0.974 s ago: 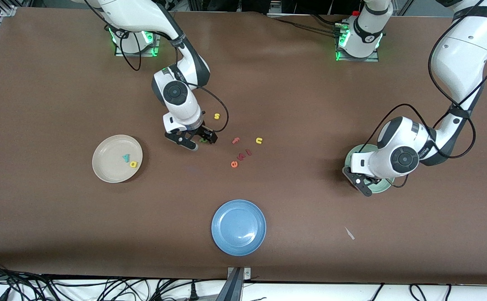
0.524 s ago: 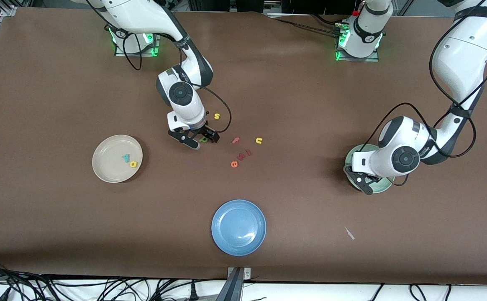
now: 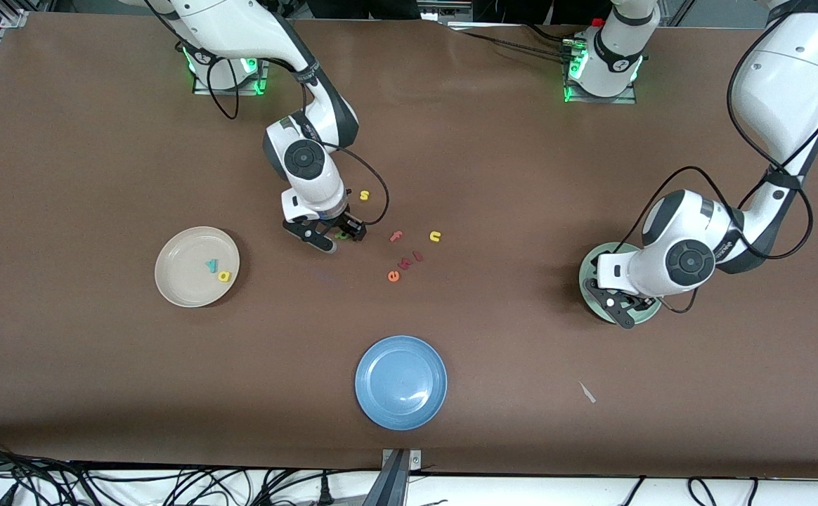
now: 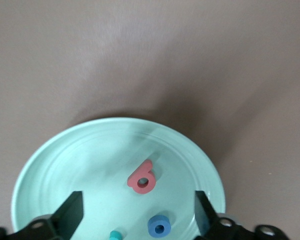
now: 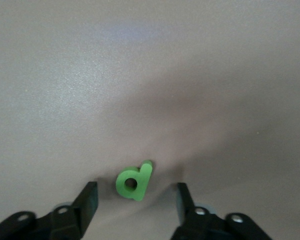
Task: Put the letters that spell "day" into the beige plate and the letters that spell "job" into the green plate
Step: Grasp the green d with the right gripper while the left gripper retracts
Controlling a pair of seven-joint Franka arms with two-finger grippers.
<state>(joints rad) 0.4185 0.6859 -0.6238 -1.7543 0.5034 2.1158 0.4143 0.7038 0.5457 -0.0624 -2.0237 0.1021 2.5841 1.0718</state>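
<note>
Over the green plate (image 3: 595, 295) at the left arm's end of the desk (image 3: 100, 393) hangs the left claw (image 4: 139, 212), its fingers spread wide with nothing between them; in the plate lie the salmon-pink b (image 4: 142, 179), the blue o (image 4: 159, 226) and a bit of the teal j (image 4: 116, 234), the b nearest the plate's middle and the o just beside it. Near the desk's middle the right claw (image 5: 135, 199) is down at the surface with its fingers partly spread on either side of the green d (image 5: 134, 181), which lies flat on the desk and touches neither finger. Toward the right arm's end sits the beige plate (image 3: 177, 249) with the teal y (image 3: 211, 265) and the yellow a (image 3: 224, 276) side by side in it. Loose letters lie close to the right claw: a yellow s (image 3: 364, 195) farther from the front camera, then a pink f (image 3: 396, 236), a yellow n (image 3: 435, 236), and an orange e (image 3: 393, 276) with small red letters (image 3: 410, 260) beside it. Nearer the front camera rests the blue plate (image 3: 400, 381), well apart from the letters.
</note>
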